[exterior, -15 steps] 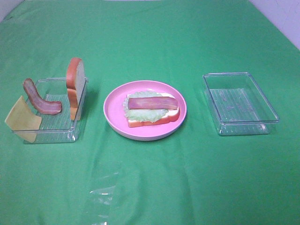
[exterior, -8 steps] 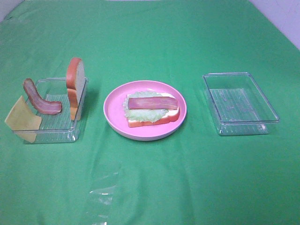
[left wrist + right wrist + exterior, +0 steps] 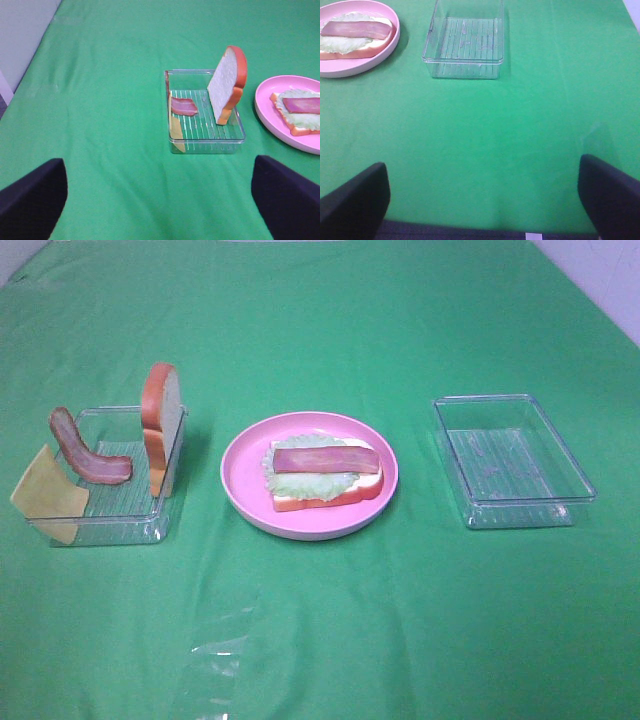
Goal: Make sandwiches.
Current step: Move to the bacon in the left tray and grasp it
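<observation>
Half-built toy sandwich on the plate, both grippers held back and spread wide.

On the green cloth, three things lie in a row. At the left, a clear ribbed plastic tray has a pale yellow cheese square propped at its near outer corner. A curved reddish-pink bacon strip lies behind it, and a white bread slice with orange-brown crust stands on edge at the wall nearest the plate. The round pink plate in the centre carries the sandwich: a flat bread slice, pale green lettuce, then a second bacon strip. Well apart at the right sits another clear tray. Open cloth separates each gripper from the row. The left gripper faces the left tray and the right gripper faces the right one, both with jaws wide apart and gripping nothing.
</observation>
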You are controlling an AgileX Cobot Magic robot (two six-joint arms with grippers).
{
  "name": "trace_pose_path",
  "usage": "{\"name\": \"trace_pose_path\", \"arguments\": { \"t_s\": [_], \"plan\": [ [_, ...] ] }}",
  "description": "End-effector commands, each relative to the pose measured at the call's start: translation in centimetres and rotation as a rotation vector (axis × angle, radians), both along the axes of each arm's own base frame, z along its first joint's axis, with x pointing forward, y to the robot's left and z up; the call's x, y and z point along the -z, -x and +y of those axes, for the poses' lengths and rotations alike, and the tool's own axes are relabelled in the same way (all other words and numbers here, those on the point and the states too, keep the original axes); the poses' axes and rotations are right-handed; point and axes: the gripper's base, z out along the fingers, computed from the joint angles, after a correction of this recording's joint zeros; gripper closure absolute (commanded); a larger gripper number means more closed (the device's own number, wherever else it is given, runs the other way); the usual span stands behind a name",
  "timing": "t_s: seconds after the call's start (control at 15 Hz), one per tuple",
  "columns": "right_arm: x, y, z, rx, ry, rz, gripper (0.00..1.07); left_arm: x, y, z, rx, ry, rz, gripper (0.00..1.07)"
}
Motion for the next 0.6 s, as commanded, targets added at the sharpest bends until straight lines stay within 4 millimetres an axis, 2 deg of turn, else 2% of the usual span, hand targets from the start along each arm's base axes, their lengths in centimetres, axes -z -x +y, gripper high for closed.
{"name": "trace_pose_path", "arguments": {
  "t_s": [0.07,0.27,0.33,0.4,0.6],
  "plan": [
    [0.1,0.4,0.0,-0.006,0.006,-0.037,0.09,-0.9,-4.2,0.0,-0.012,0.011,0.066,0.15],
    [0.1,0.4,0.0,-0.006,0.006,-0.037,0.09,-1.8,-11.0,0.0,-0.014,0.01,0.239,0.15],
    [0.1,0.4,0.0,-0.006,0.006,-0.037,0.09,-1.9,-12.2,0.0,-0.014,0.009,0.266,0.15],
    [0.1,0.4,0.0,-0.006,0.006,-0.037,0.09,-2.0,-16.0,0.0,-0.014,0.011,0.335,0.15],
    [0.1,0.4,0.0,-0.006,0.006,-0.037,0.09,-1.6,-21.5,0.0,-0.014,0.01,0.424,0.15]
  ]
}}
